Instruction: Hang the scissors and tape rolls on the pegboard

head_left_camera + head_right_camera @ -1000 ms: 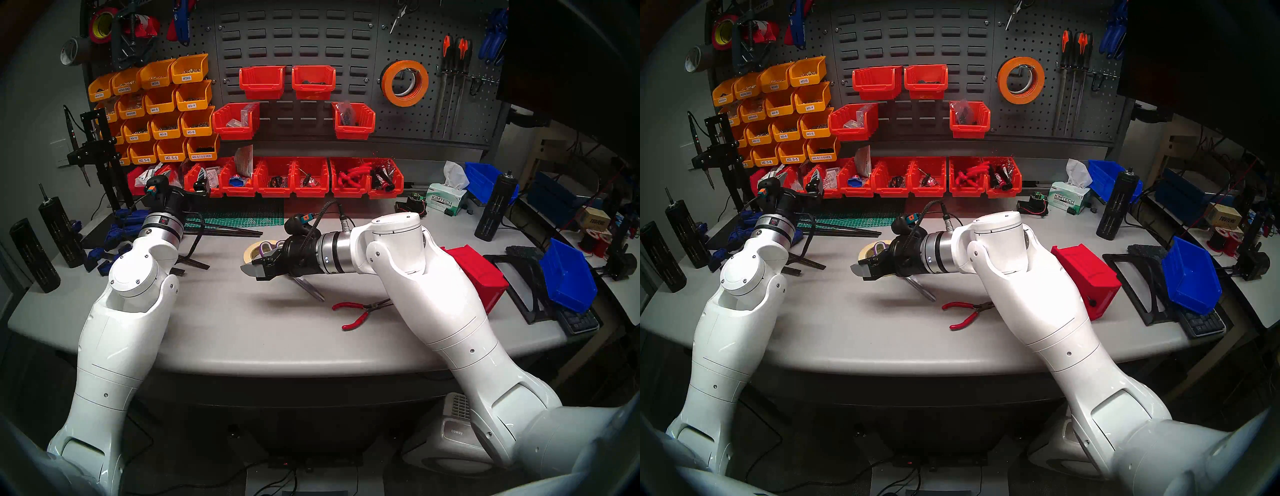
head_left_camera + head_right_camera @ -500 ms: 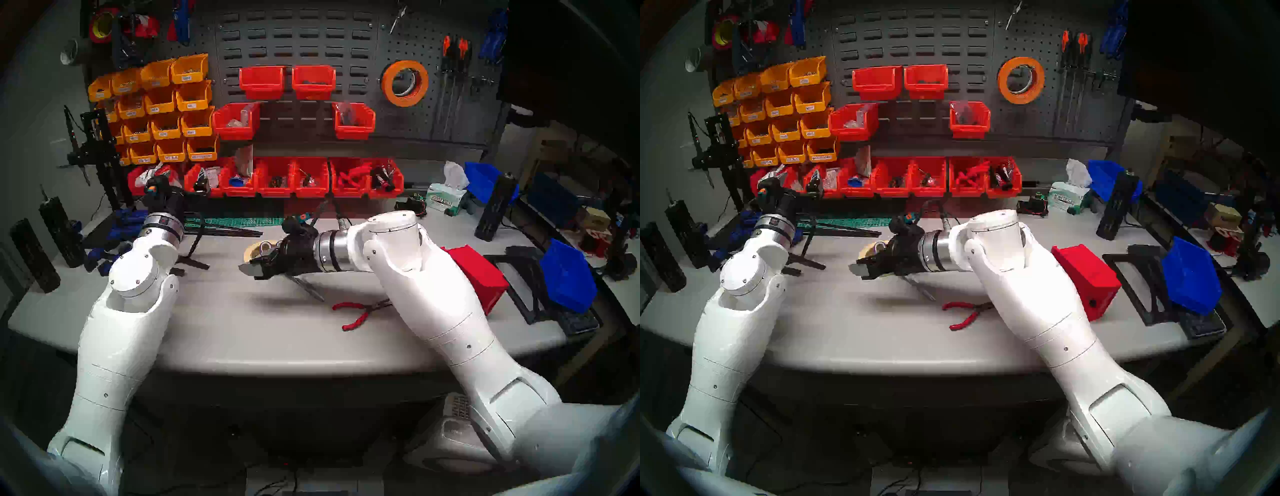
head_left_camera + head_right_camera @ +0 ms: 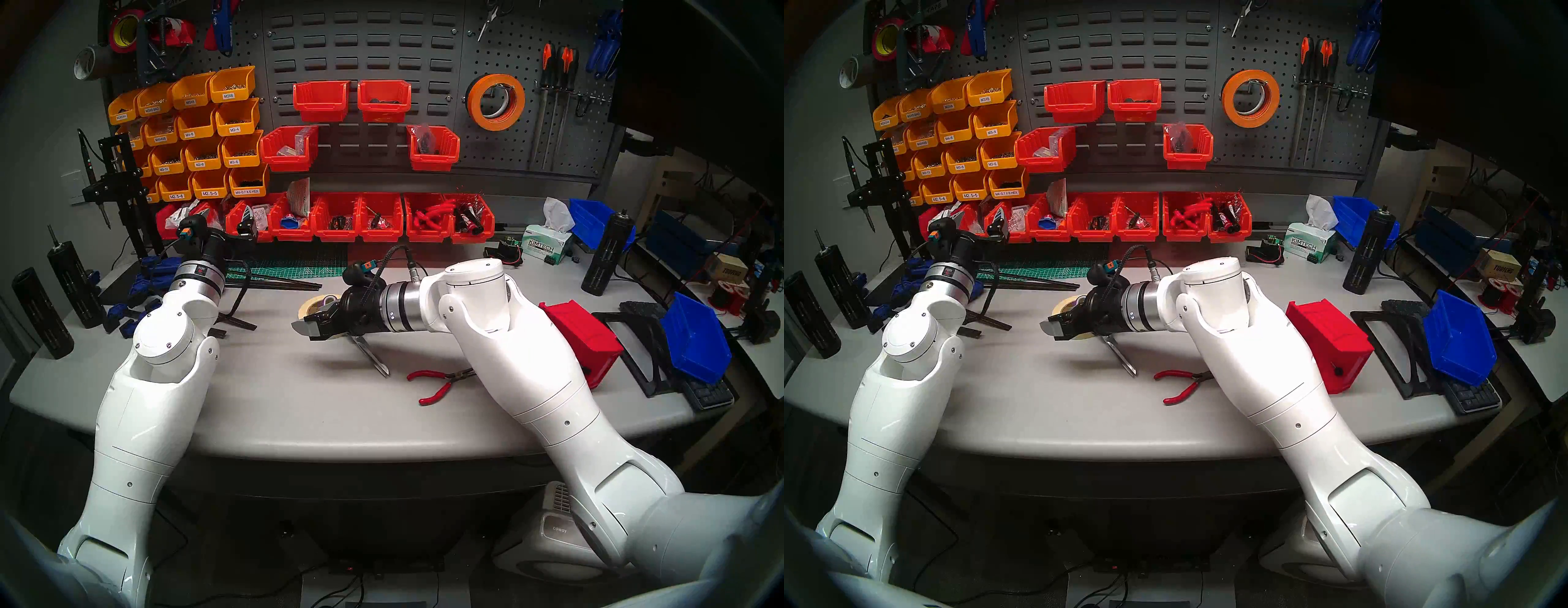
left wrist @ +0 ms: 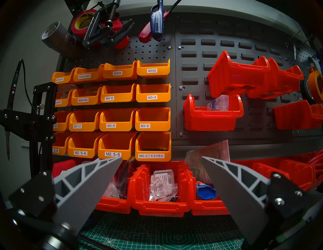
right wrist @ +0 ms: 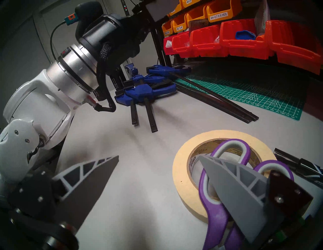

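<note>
Nearest on the bench (image 3: 297, 407), the red-handled pliers (image 3: 437, 384) lie loose, not part of the job. Just behind them the scissors (image 5: 220, 195) are off the surface or at least tipped up: blades (image 3: 373, 358) slant down toward the bench, purple handles up at the right end effector (image 3: 316, 333). Its jaws stand wide; in the right wrist view one finger (image 5: 244, 188) passes over a purple handle loop, so the scissors look neither hooked on that finger nor pinched. I can't tell if the blade tip still touches the bench. Directly under the handles sits the cream masking-tape roll (image 5: 185, 167), flat on the bench, not yet hung. Further back and to the left, the left end effector (image 4: 161, 176) hangs idle with jaws wide and nothing between them, facing the red bins (image 4: 157, 200). At the far wall, the orange tape roll (image 3: 495, 101) is already on a hook on the pegboard (image 3: 500, 157); the left wrist view shows a dark roll (image 4: 305, 87) just behind it, probably the black one. My read: two rolls done, scissors not yet in hand, cream roll left.
</note>
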